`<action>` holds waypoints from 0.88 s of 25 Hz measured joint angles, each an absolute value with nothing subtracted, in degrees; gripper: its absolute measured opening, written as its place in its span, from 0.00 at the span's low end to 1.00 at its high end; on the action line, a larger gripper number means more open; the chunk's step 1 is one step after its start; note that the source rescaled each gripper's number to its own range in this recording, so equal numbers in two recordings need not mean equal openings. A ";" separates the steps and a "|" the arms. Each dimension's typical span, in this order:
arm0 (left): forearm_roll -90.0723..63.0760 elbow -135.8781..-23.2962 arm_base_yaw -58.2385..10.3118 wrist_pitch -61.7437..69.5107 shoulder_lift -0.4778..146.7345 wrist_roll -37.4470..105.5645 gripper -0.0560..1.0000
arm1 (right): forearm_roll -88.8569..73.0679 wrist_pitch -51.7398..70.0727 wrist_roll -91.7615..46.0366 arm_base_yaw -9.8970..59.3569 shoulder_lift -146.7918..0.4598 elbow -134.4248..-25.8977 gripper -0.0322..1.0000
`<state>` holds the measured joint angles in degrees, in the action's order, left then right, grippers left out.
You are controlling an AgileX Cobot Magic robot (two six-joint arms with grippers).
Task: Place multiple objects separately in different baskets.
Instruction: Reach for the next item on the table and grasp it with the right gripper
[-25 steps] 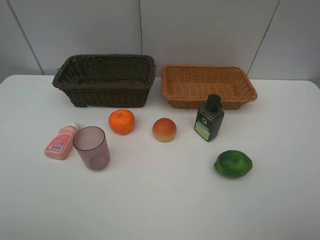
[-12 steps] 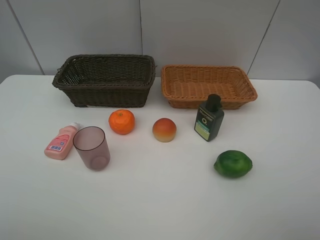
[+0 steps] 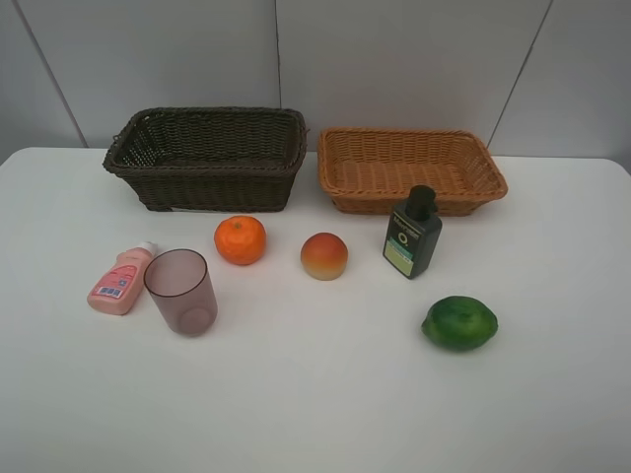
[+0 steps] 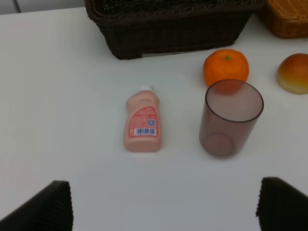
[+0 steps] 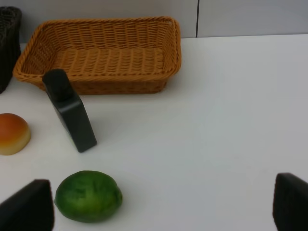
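On the white table a dark brown basket point(image 3: 207, 158) and a light tan basket point(image 3: 409, 169) stand side by side at the back, both empty. In front lie an orange mandarin point(image 3: 241, 239), a red-yellow peach point(image 3: 323, 256), an upright dark green bottle point(image 3: 412, 235), a green lime point(image 3: 459, 322), a mauve cup point(image 3: 181, 292) and a pink bottle point(image 3: 121, 279) on its side. Neither arm shows in the exterior view. My left gripper point(image 4: 163, 204) is open, pulled back from the pink bottle point(image 4: 141, 121) and cup point(image 4: 230, 117). My right gripper point(image 5: 163, 204) is open near the lime point(image 5: 88, 196) and green bottle point(image 5: 70, 111).
A grey panelled wall stands behind the baskets. The white table point(image 3: 315, 404) stretches wide in front of the objects. In the left wrist view the mandarin point(image 4: 225, 67) sits just behind the cup, with the peach point(image 4: 293, 73) off to the side.
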<state>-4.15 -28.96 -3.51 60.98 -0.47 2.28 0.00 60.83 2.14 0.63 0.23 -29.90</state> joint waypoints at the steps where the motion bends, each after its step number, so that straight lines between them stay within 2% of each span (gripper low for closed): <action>1: -4.15 -28.96 -3.51 60.98 -0.47 2.28 0.99 | 0.00 60.83 2.14 0.63 0.23 -29.90 1.00; 22: -4.15 -28.96 -3.51 60.98 -0.47 2.28 0.99 | 0.44 60.70 3.02 0.63 -1.32 -30.03 1.00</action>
<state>-4.15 -28.96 -3.51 60.98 -0.47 2.28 0.44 60.70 3.02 0.63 -1.32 -30.03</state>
